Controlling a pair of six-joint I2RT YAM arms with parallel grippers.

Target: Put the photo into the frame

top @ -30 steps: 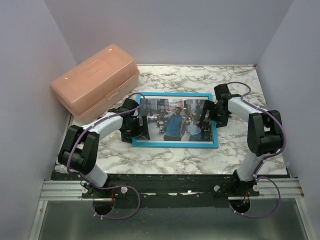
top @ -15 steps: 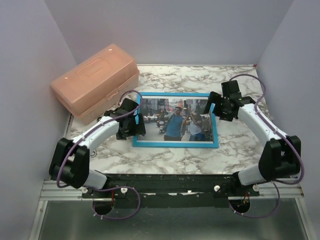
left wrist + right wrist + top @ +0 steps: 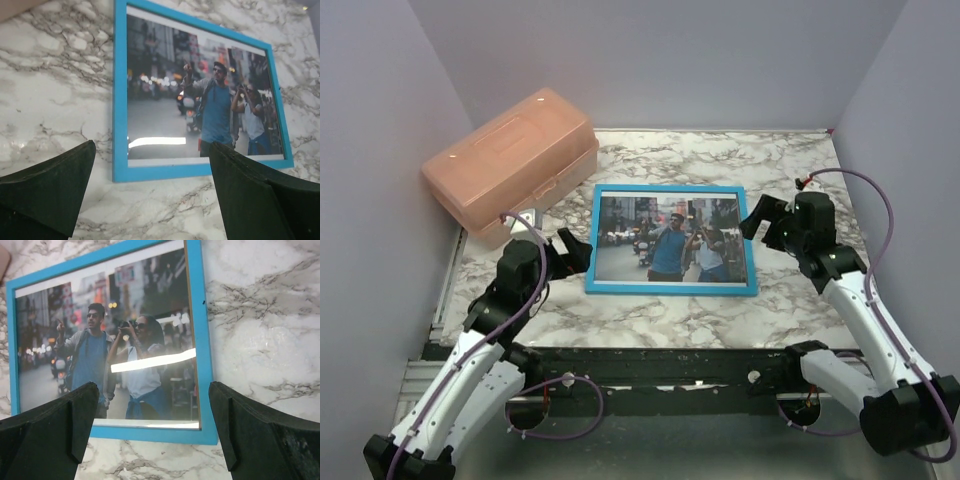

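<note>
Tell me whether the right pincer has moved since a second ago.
Yes. The right pincer has drawn back rightward, from over the frame to just beyond its right edge.

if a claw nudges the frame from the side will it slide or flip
The frame lies flat and thin on the smooth marble-look table, so it would likely slide rather than tip. Its low edge probably leaves little to grip. The bright glare streak suggests a glossy, perhaps fragile front.

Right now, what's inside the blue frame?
The photo fills the frame, face up, lying flat on the marble table. Anything beneath the print is covered, so it cannot be seen.
</note>
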